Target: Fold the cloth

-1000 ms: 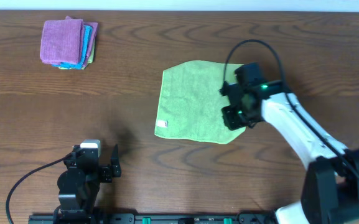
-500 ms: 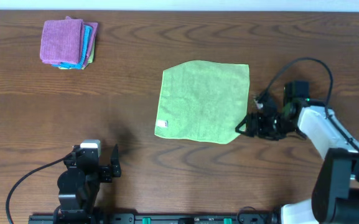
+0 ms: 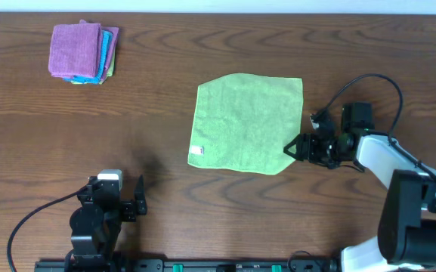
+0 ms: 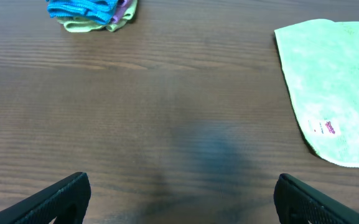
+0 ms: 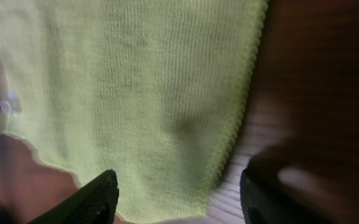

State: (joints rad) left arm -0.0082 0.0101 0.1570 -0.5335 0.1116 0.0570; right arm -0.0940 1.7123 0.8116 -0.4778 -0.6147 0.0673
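Pre-grasp step: right pincer [image 3: 293,148] wide open, low over the table [image 3: 165,45], flat cloth [image 3: 248,121] just ahead with its corner edge between the fingers; next, I'd pinch that corner and lift.

cloth [image 3: 249,122] | lime-green, roughly square, nubby weave with a stitched edge | I see it spread mostly flat | lies right of centre in my overhead view, sides slightly skewed, near right corner folded under | small white tag [image 3: 196,150] at near left corner, face up, reddish print
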